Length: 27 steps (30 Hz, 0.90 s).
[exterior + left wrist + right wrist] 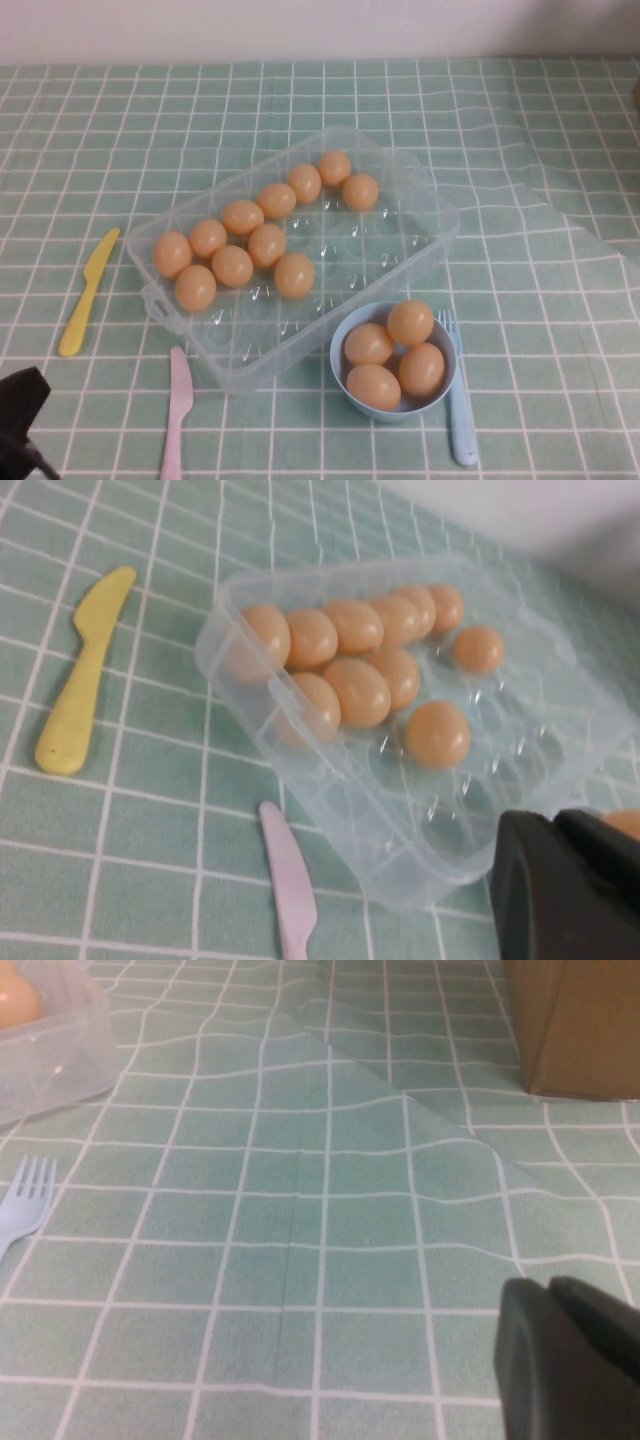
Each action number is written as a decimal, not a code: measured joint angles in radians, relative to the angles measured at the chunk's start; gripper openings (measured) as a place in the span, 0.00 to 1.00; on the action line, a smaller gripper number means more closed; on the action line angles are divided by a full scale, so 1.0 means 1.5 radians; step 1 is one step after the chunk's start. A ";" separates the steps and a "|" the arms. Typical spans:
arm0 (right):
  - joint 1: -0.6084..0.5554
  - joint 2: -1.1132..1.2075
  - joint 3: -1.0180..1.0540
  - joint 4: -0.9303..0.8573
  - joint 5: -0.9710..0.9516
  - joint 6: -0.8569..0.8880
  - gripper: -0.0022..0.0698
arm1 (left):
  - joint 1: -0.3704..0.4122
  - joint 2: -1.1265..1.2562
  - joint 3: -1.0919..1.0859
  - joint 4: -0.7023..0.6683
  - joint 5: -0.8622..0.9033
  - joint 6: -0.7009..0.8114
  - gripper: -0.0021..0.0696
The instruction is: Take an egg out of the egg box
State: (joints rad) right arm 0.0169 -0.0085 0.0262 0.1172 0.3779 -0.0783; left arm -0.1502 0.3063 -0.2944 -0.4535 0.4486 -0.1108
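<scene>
Mid-table, diagonal: egg box (420, 235), clear plastic, eleven eggs (267, 244) bunched in its left and far dimples, near-right dimples bare. One egg sitting alone at far-right end of the bunch, another alone toward the box middle. Touching box's near-right long side: blue bowl (343, 375) with four more eggs piled inside. Just right of bowl, touching it: blue fork (461, 420), tines pointing to far edge. Left of box, apart from it: yellow knife (86, 293) flat on the green checked cloth (540, 290). Near edge, just beside box's near corner: pink knife (178, 412). Cloth creased with a fold on the right side. Brown box (582, 1022) seen best in right wrist view, standing on cloth beyond the fold. Left gripper (20, 425) at near-left corner, hovering clear of everything, fingers pressed together, holding nothing. Right gripper (565, 1365) over bare cloth on the right, well apart from egg box; fingers look pressed together, nothing between them.
</scene>
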 joint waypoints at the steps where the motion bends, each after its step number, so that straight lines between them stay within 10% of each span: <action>1: 0.000 0.000 0.000 0.000 0.000 0.000 0.01 | 0.000 0.029 -0.024 0.003 0.023 0.018 0.02; 19: 0.000 0.000 0.000 0.000 0.000 0.000 0.01 | -0.005 0.592 -0.439 0.093 0.321 0.257 0.02; 27: 0.000 0.000 0.000 0.000 0.000 0.000 0.01 | -0.095 0.806 -0.628 0.161 0.430 0.276 0.02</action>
State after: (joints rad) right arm 0.0169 -0.0085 0.0262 0.1172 0.3779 -0.0783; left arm -0.2921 1.5156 -1.2358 -0.2117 1.0934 0.3030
